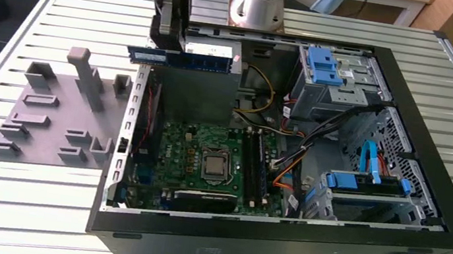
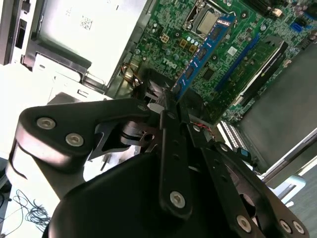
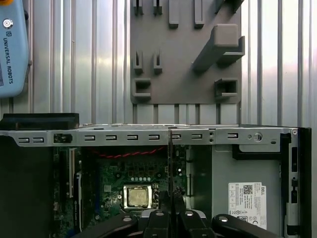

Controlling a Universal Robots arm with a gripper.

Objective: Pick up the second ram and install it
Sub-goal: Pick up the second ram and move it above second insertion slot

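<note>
My gripper (image 1: 164, 50) is shut on the second ram (image 1: 204, 62), a thin blue strip with black chips. I hold it level, on its edge, above the back left corner of the open computer case (image 1: 283, 231). In the second wrist view the ram (image 2: 208, 49) sticks out from the gripper (image 2: 167, 105) over the green motherboard (image 2: 168, 44). Seen edge-on in the first wrist view, the ram (image 3: 170, 158) rises from the gripper (image 3: 170, 201) across the case's metal rim. The motherboard's long black memory slots (image 1: 254, 164) lie lower in the case, right of the processor socket (image 1: 215, 164).
A grey plastic fixture (image 1: 60, 110) with upright slots lies on the slatted table at the exterior view's left, also seen in the first wrist view (image 3: 183, 54). Inside the case are a grey power supply (image 1: 200, 93), drive cages with blue tabs (image 1: 324, 67) and loose cables (image 1: 293, 156).
</note>
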